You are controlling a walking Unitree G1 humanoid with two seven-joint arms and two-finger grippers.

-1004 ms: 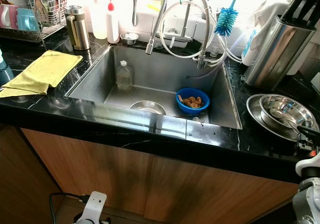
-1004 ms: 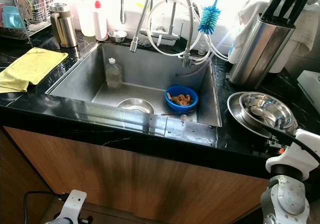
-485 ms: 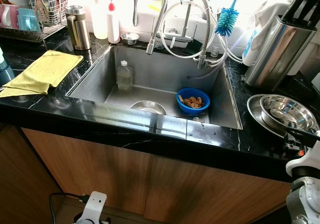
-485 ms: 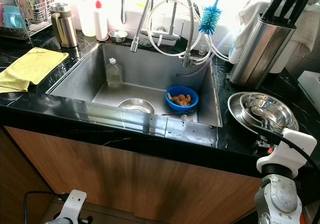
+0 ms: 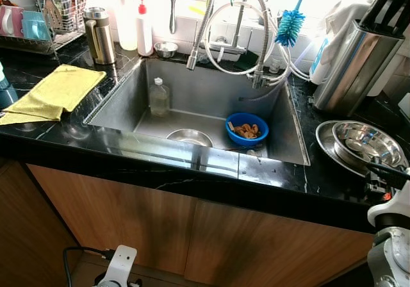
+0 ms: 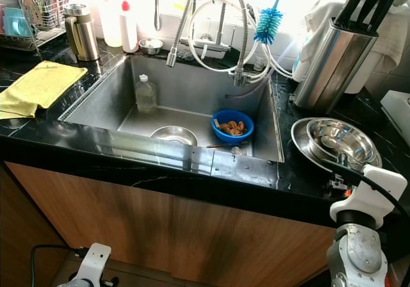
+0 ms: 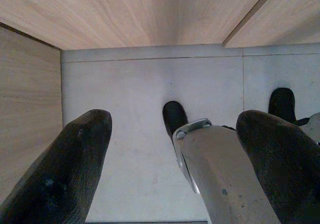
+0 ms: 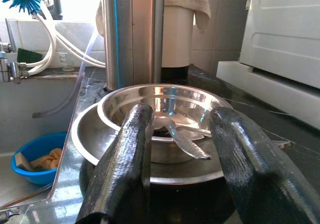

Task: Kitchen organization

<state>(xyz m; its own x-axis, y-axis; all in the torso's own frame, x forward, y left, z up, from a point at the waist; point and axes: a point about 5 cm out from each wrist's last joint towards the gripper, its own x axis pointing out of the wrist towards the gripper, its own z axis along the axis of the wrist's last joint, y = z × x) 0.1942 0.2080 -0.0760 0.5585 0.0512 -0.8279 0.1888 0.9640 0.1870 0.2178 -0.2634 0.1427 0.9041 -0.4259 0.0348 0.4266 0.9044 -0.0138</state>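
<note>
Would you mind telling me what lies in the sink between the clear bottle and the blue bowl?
A steel bowl sits on the sink floor between the bottle and the blue bowl, nearer the front wall; both eye views show it.

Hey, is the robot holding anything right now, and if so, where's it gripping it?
Nothing is held. The right gripper is open in front of the stacked steel bowls, jaws apart. The left gripper hangs open by the cabinet.
</note>
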